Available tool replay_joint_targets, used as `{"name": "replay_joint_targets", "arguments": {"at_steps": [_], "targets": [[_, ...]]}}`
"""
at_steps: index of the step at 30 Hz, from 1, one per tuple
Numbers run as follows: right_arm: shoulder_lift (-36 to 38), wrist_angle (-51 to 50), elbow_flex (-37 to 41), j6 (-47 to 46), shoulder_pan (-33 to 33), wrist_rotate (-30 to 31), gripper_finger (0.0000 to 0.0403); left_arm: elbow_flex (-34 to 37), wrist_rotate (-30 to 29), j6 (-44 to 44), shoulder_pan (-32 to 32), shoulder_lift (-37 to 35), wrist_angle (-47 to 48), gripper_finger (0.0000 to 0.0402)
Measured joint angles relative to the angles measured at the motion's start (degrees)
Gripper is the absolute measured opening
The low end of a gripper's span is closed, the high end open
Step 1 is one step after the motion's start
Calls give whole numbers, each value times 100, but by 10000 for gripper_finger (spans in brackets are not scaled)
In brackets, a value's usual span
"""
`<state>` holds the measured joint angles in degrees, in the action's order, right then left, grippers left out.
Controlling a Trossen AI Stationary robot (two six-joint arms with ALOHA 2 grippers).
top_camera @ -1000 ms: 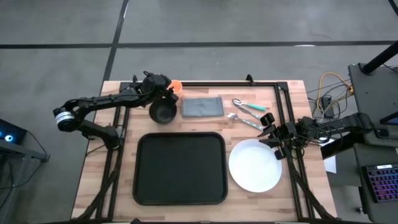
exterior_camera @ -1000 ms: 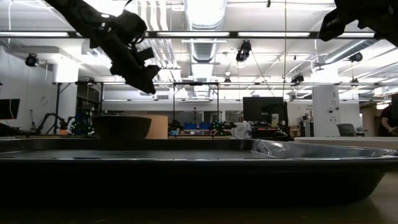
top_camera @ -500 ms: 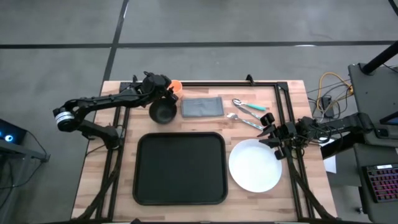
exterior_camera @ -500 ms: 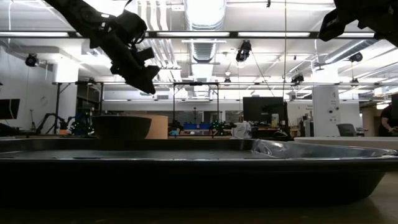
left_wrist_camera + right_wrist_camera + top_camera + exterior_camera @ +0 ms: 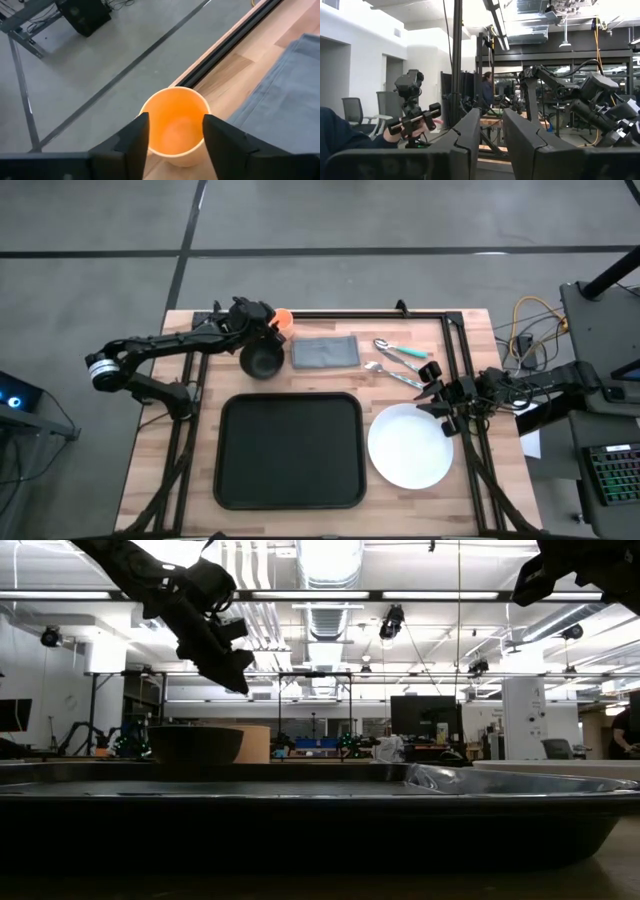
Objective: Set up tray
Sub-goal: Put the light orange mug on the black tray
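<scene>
Left gripper (image 5: 275, 327) crept toward half-hidden orange cup (image 5: 174, 125).

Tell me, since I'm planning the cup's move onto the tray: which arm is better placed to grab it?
Left. Its pincer is open near the orange cup; the right pincer sits across the table by the plate.

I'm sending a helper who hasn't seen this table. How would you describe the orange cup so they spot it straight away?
Start at the large black tray in the middle of the table, then look to the far edge behind its middle. Beside the black bowl, under the left end effector, stands the orange cup, the only bright-coloured item there.
</scene>
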<state>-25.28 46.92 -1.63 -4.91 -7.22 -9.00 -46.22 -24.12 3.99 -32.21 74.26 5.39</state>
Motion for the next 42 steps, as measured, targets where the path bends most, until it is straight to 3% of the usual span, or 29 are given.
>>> {"name": "replay_joint_targets", "arguments": {"at_steps": [7,11,17,26,29,42], "targets": [[0,2,0,0,0,-2,76,-52,-2,-205,0,2,-2,256],[0,0,0,0,-2,-2,70,-179,3,-330,0,5,10,280],[0,0,0,0,-1,-1,71,-762,285,-506,-4,150,926,283],[-2,2,0,-1,-2,0,80,-2044,462,-63,-4,987,2337,283],[0,0,0,0,-1,0,77,-2293,744,-3,-10,1304,2566,283],[-2,2,2,0,0,0,73,-2759,758,135,-476,2529,2592,283]]}}
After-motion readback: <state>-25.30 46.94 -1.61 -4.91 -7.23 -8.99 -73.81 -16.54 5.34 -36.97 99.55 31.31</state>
